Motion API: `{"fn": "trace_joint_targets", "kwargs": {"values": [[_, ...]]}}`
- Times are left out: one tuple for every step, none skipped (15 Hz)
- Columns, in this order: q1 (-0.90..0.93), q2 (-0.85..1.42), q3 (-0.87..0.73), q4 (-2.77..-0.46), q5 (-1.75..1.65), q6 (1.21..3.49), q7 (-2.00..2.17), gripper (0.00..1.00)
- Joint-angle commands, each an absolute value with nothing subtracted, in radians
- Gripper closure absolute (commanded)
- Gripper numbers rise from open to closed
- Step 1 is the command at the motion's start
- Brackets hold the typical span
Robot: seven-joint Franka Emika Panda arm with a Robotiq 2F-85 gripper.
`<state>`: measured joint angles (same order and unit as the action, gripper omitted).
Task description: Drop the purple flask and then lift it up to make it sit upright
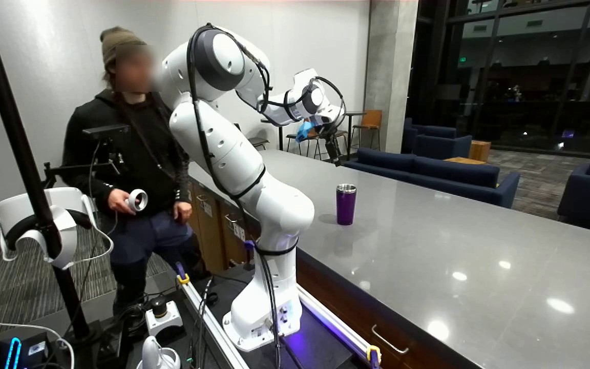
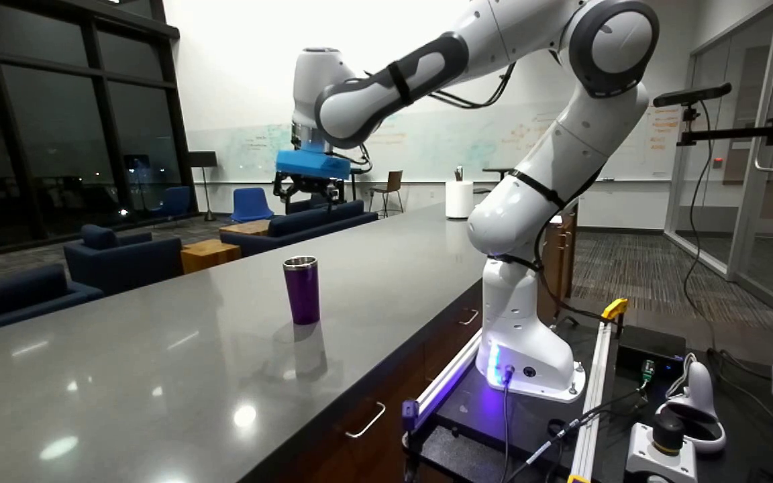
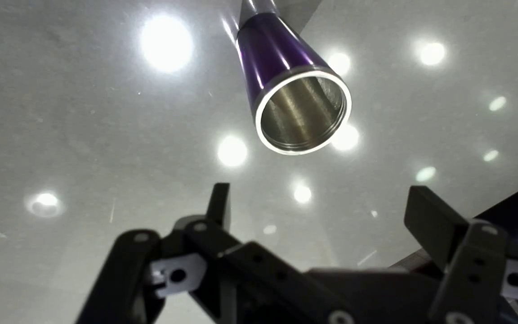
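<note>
The flask [image 1: 345, 207] stands upright on the table [image 1: 428, 241], purple below and silver at the rim. The pincer [image 3: 321, 202] is spread wide and has hold of nothing: in the wrist view its jaws stand well apart, with grey table showing between them. From the middle of that gap the flask lies at twelve o'clock, apart from both jaws, its open mouth toward the camera and its metal inside in sight. In both exterior views the pincer hangs at about twelve o'clock from the flask, higher up and apart from it.

In an exterior view, read from the flask, the base [image 1: 256, 315] of the arm [image 1: 244, 159] is at seven o'clock on a cart [image 1: 320, 343] just beside the table; a person [image 1: 146, 154] at nine holds a controller [image 1: 131, 200]; a sofa [image 1: 448, 179] lies at two, beyond the table.

In an exterior view a canister [image 2: 459, 200] stands on the table at two o'clock from the flask, well apart; a chair [image 2: 250, 203] is at eleven and a window [image 2: 51, 94] at ten, both past the table.
</note>
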<state>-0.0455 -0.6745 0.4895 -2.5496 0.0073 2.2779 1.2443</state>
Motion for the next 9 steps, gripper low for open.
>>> {"fn": "trace_joint_targets", "kwargs": {"values": [[-0.011, -0.656, 0.508, -2.580, -0.077, 2.347, 1.261, 0.00], [0.000, -0.645, 0.520, -2.590, -0.095, 2.408, 1.263, 0.00], [0.016, -0.640, 0.522, -2.603, -0.085, 2.497, 1.287, 0.00], [0.020, -0.630, 0.540, -2.599, -0.075, 2.571, 1.325, 0.00], [0.009, -0.624, 0.571, -2.596, -0.104, 2.638, 1.340, 0.00], [-0.014, -0.618, 0.619, -2.577, -0.149, 2.673, 1.352, 0.00], [-0.043, -0.623, 0.675, -2.554, -0.199, 2.674, 1.369, 0.00], [-0.063, -0.628, 0.730, -2.533, -0.240, 2.677, 1.392, 0.00], [-0.096, -0.632, 0.799, -2.509, -0.285, 2.683, 1.429, 0.00]]}}
